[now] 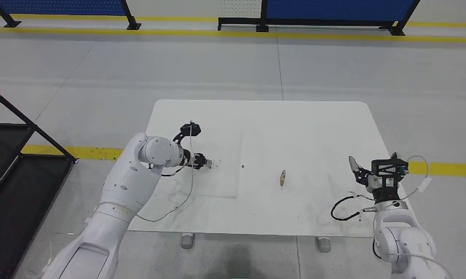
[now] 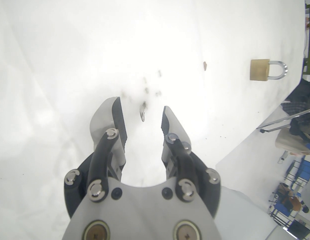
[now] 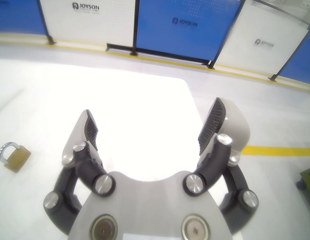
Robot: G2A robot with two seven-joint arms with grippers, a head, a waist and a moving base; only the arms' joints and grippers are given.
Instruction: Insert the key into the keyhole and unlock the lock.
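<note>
On the left side of the white tabletop (image 1: 306,126) I have the left end effector (image 1: 207,163) held low over the surface, pointing toward the middle. From its wrist camera its fingers stand partly open and grip nothing. A small silver key (image 2: 142,114) lies flat on the tabletop in the gap between the fingertips, touching neither of them as far as I can tell. A scatter of dark smudges (image 2: 147,89) marks the surface just beyond the key.

Further right, near the middle of the tabletop and well apart from both arms, the brass padlock (image 1: 281,178) lies on its side with the shackle closed; the shackle end points toward my side of the tabletop.

At the right edge of the tabletop I see the right end effector (image 1: 373,164), spread wide and empty, with the padlock off to its side in its wrist camera.
</note>
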